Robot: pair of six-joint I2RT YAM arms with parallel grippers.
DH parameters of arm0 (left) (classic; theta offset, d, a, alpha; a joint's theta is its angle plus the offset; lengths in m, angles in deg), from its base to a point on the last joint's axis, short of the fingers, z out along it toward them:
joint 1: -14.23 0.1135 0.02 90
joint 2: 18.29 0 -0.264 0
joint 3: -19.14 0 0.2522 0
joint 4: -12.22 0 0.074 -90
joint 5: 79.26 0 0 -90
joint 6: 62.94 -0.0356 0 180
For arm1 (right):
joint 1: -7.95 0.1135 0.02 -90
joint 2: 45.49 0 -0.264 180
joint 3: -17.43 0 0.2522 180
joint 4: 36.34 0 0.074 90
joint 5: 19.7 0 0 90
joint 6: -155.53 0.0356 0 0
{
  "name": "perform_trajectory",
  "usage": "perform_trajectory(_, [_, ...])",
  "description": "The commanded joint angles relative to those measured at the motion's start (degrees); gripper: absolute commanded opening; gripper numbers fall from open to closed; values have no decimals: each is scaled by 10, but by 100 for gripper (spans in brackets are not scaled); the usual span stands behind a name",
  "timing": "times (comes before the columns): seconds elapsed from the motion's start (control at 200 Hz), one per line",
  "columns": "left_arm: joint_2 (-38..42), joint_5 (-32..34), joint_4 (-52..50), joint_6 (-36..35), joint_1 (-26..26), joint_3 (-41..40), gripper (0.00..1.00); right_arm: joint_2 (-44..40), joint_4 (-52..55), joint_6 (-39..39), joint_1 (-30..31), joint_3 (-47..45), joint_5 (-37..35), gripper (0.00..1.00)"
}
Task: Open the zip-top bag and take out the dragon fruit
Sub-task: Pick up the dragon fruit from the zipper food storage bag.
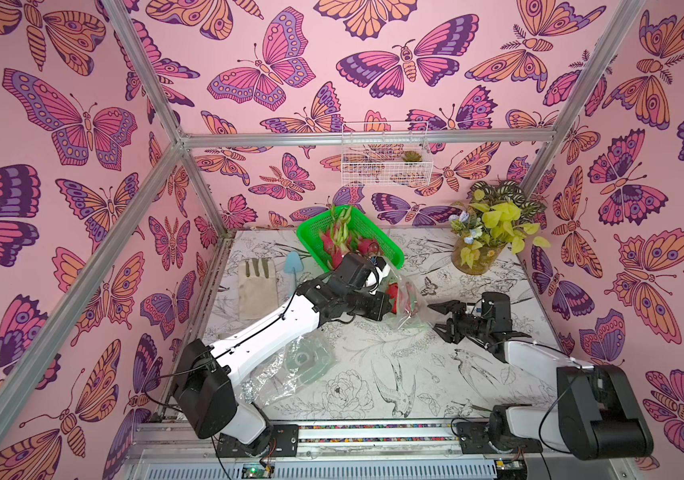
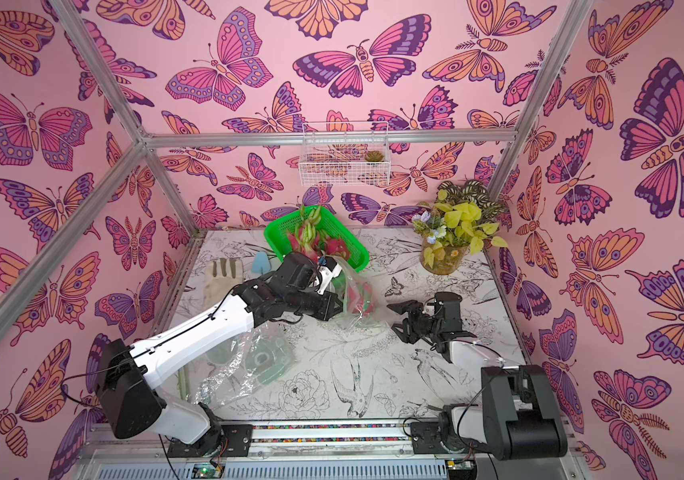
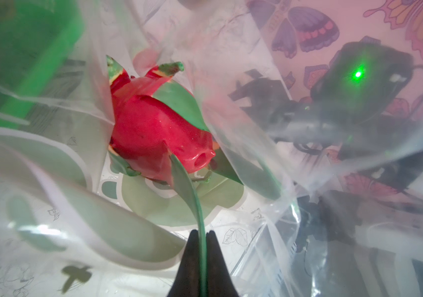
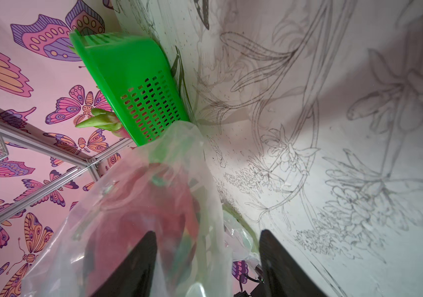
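left arm reaching into clear plastic zip-top bag, left hand pinching green scale of magenta-pink oval dragon fruit just ahead, inside bag, right arm low, right hand spread beside bag

Pale glove, blue trowel, potted plant, wire basket

Left arm white shells, black boxy joints, thin black cables, right arm same, right gripper black, pointed
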Motion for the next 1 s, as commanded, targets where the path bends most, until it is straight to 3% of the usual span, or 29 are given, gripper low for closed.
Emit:
perform_trajectory(0.0, [13,-19,51,0,-2,23,0,28,-66,22,7,9,-16,49])
perform_trajectory(0.12, [14,-23,51,0,-2,24,0,32,-68,15,7,11,-28,16])
perform_trajectory(0.225, [15,-27,51,-1,-2,26,0,29,-64,11,6,12,-38,0])
perform_trajectory(0.446, [30,-28,42,-10,2,30,0,23,-22,-29,-20,19,-43,0])
perform_trajectory(0.591, [48,-21,26,-21,5,39,0,-3,68,-103,-53,37,-56,0])
perform_trajectory(0.991, [114,11,13,-43,16,49,0,-64,241,-251,-99,78,-153,0])
